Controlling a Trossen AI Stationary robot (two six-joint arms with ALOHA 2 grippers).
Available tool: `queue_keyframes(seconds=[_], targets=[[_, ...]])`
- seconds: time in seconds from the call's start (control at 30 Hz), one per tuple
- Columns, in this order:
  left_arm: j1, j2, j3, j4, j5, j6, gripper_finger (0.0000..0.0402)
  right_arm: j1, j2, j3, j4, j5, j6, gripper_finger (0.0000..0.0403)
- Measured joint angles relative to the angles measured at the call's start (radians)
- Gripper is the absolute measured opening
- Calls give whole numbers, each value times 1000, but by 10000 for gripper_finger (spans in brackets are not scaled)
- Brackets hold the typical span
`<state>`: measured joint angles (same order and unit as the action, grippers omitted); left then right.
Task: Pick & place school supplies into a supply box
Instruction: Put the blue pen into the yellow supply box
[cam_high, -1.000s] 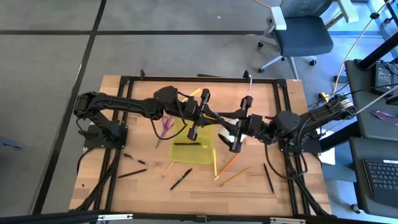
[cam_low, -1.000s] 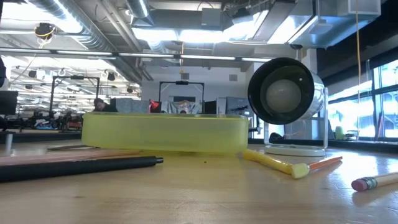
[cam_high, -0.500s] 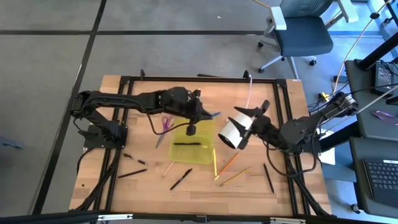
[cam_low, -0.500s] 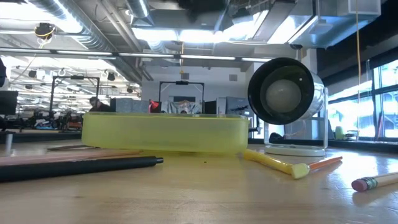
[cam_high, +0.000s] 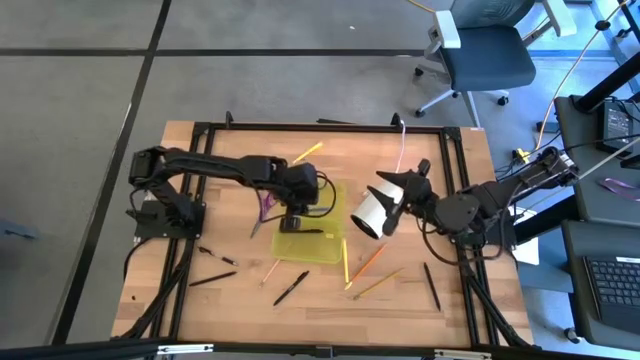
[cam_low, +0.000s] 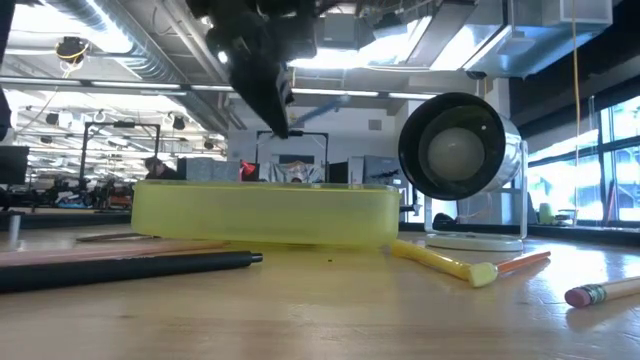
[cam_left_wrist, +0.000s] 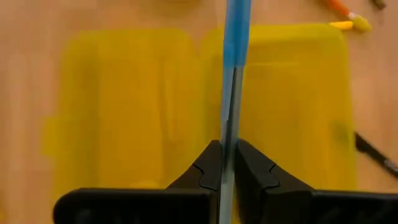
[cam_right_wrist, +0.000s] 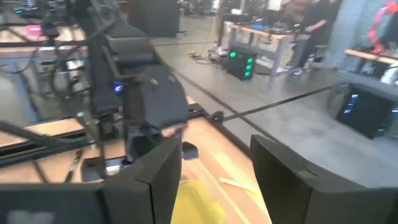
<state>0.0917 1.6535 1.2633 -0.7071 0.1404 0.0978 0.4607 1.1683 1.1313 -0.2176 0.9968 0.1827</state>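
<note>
While its end effector (cam_left_wrist: 227, 163) pinches a blue pen (cam_left_wrist: 235, 37), the supply box (cam_left_wrist: 124, 93) lies below.

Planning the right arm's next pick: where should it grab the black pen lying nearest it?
Take the black pen mid-shaft, straight down from above, closing across its thin width. It lies flat on the table with bare wood on both sides.

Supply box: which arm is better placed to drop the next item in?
Left. Its gripper is shut on a blue pen directly over the supply box; the right gripper is open, off beside it.
</note>
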Motion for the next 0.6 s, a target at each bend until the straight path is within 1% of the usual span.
queue_keyframes(seconds=[0.13,0.2,0.33,0.4,0.47,0.5,0.6], targets=[[-9,77,0,-14,38,-16,14,-16,0,0,-10,-50,36,194],[-16,107,0,-23,60,-16,14,-21,0,0,-32,-56,68,194],[-38,156,0,-58,70,-24,14,-32,0,0,-91,-45,179,194],[-46,175,0,-81,71,-29,14,-40,0,0,-132,-64,250,194],[-52,193,0,-94,68,-46,15,-50,0,0,-183,-104,328,194],[-53,201,0,-95,68,-54,16,-56,0,0,-219,-143,378,194],[-53,209,0,-108,68,-68,17,-75,0,0,-347,-298,577,194]])
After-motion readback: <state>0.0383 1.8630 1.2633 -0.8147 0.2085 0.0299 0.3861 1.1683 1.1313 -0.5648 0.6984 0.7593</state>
